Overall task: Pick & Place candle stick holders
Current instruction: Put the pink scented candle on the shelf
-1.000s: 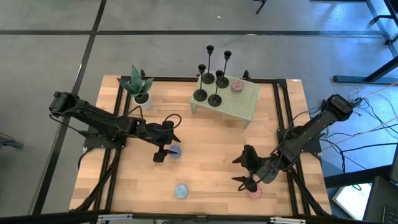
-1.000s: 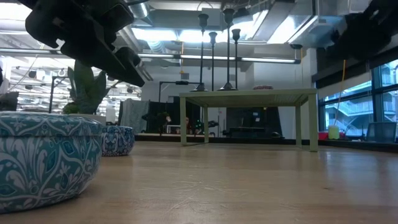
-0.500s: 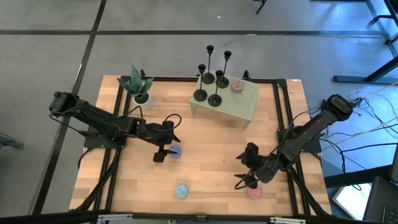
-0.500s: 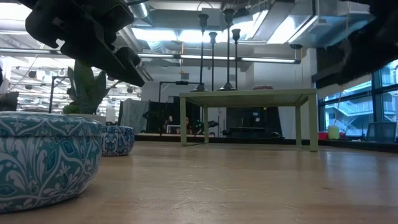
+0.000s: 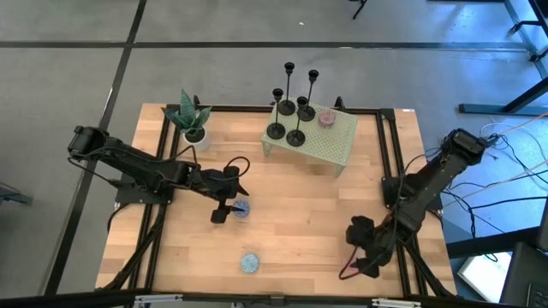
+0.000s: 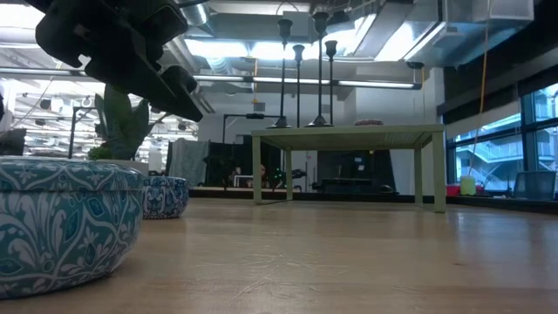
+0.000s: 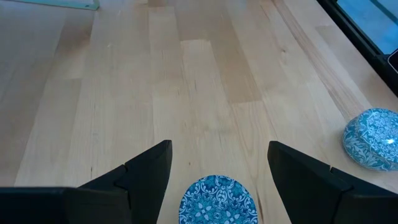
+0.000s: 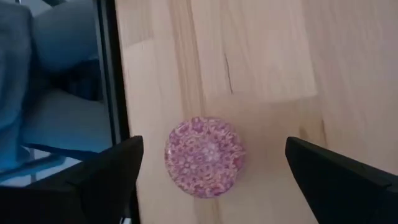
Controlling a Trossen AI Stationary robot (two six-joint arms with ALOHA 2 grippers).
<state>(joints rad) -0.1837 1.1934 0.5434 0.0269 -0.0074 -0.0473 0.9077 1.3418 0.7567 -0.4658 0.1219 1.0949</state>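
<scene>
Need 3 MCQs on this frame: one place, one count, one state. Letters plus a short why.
1. Where do the slim black metal candlesticks stand?
A. on the small pale green stand
B. on the bare wooden table
C. in the plant pot

2. How many candlesticks show?
A. two
B. four
C. six

3. How is the right gripper?
A. shut on a candlestick
B. shut, empty
C. open

Answers: 1 A, their round bases sit on the small pale green stand. 2 B, four stems count out in the high view. 3 C, its fingers stand wide apart with the pink patterned round tin between them, untouched.
</scene>
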